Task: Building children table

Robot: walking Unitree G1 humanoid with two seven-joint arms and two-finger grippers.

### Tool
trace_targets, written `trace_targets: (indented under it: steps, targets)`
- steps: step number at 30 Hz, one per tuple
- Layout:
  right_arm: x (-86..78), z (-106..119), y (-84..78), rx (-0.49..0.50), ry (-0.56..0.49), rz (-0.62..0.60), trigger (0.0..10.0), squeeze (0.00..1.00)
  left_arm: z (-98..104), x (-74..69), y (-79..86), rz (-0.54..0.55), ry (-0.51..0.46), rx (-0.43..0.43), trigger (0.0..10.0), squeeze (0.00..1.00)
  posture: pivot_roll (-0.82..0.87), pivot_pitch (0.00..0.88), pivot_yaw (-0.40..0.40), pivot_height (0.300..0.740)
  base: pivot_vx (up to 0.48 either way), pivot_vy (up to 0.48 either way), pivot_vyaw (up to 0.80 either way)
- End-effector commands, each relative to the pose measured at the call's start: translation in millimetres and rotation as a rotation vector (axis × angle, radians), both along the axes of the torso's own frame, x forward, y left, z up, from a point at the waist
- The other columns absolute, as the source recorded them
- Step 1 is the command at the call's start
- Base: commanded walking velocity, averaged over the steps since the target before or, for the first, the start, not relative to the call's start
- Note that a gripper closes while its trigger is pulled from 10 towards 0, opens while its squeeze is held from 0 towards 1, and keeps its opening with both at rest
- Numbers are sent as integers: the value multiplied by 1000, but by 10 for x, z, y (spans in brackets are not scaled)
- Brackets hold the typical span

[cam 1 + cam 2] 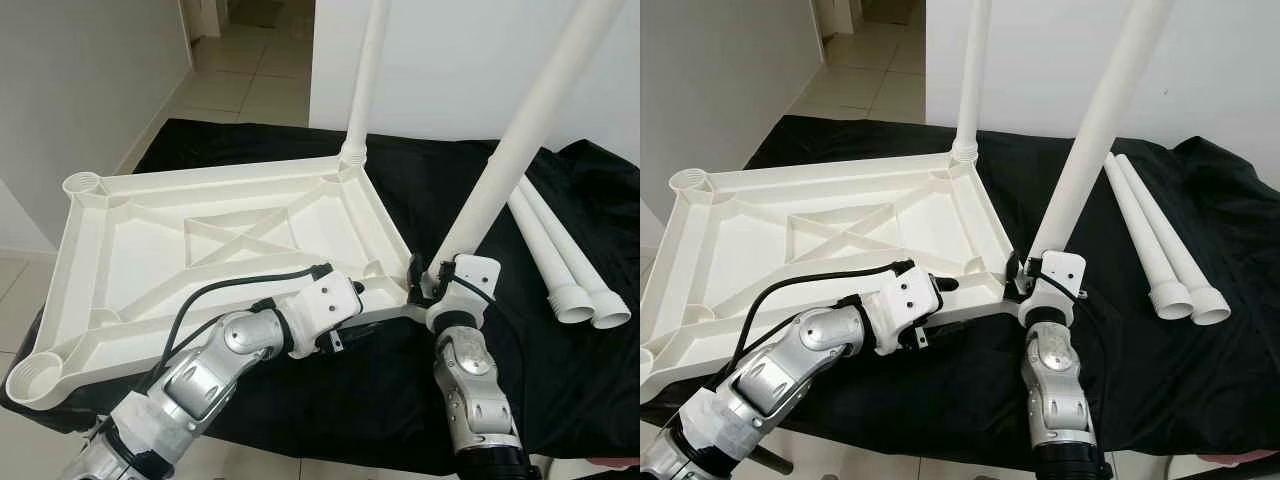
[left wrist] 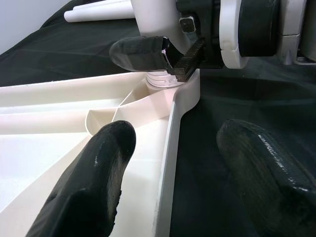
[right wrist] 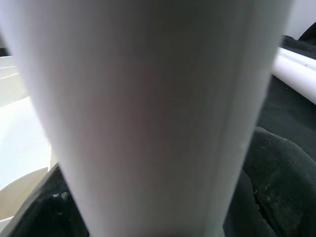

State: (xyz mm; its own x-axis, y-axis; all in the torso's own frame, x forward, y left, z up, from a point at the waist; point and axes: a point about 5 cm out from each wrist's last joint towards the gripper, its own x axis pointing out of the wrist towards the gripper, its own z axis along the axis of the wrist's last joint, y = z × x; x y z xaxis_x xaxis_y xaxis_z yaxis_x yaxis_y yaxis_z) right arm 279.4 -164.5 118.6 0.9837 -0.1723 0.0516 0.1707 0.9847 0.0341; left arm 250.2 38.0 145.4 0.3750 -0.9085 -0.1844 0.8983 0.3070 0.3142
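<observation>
Both fingers: left (image 2: 168,163) spread astride tabletop (image 1: 200,240) rim, right (image 1: 425,280) clamping leg (image 1: 510,140).

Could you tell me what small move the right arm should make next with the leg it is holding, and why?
Probably keep twisting or pressing the leg down into its corner socket. The right gripper is shut on its base at the tabletop corner while the left gripper straddles the rim, open, to steady it. Two legs lie loose.
</observation>
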Motion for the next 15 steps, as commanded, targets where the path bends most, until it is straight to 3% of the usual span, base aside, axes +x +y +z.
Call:
trace_targets:
  steps: [1, 3, 4, 15]
  targets:
    - [5, 10, -28, -1, -2, 8, 10000, 1000, -20, -1, 8, -50, 16, 25, 10000, 0, -74, 0, -31, 740, 0, 0, 0]
    - [3, 14, -54, -13, -7, 44, 10000, 976, -20, -1, 4, -50, 16, 23, 10000, 0, -77, 0, -33, 740, 0, 0, 0]
    - [9, 14, -82, -19, -10, 91, 10000, 0, -19, 0, -1, -49, 15, 21, 10000, 0, -78, 0, -32, 740, 0, 0, 0]
    - [114, 53, -150, -40, -42, 327, 10000, 0, -16, 10, 4, -49, 12, 23, 10000, 0, -71, 0, -29, 740, 0, 0, 0]
